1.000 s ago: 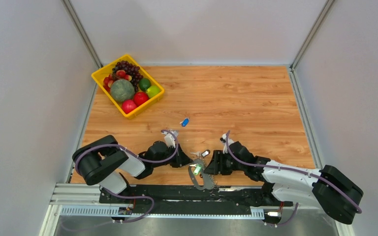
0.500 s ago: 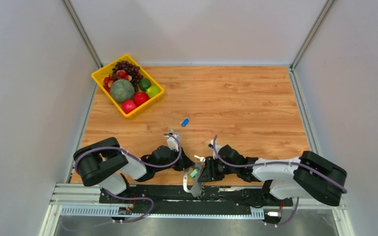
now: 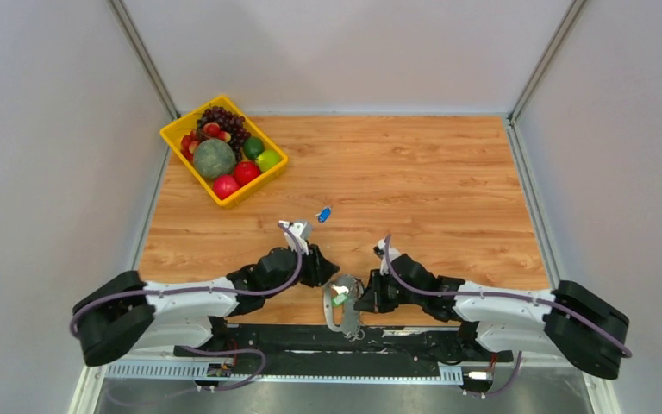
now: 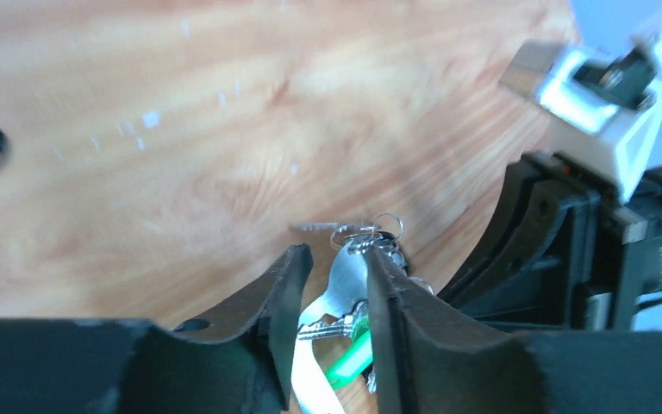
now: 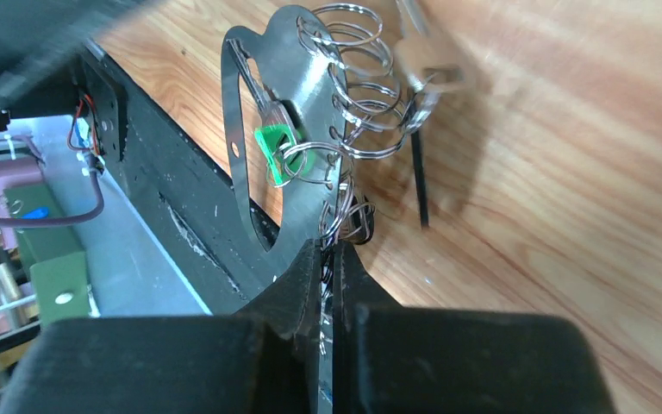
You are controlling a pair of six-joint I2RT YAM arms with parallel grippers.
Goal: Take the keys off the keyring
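Note:
The keyring (image 3: 342,309), a flat grey metal loop (image 5: 243,138) carrying several wire rings (image 5: 355,86), hangs tilted over the table's near edge between my two grippers. My right gripper (image 5: 329,250) (image 3: 363,298) is shut on its ringed edge. A green tag (image 5: 274,143) (image 4: 351,360) and silver keys (image 4: 323,329) hang on it. My left gripper (image 4: 336,259) (image 3: 326,274) stands open clear of the loop. A blue-headed key (image 3: 323,213) lies loose further back on the table.
A yellow basket (image 3: 191,114) of fruit stands at the back left. The black rail (image 3: 293,338) runs just below the keyring along the table's front edge. My right arm's wrist (image 4: 586,241) fills the right of the left wrist view.
My right gripper has shut on the keyring's ringed edge. The left gripper has let go and opened, and it has moved up. The bunch has shifted slightly left.

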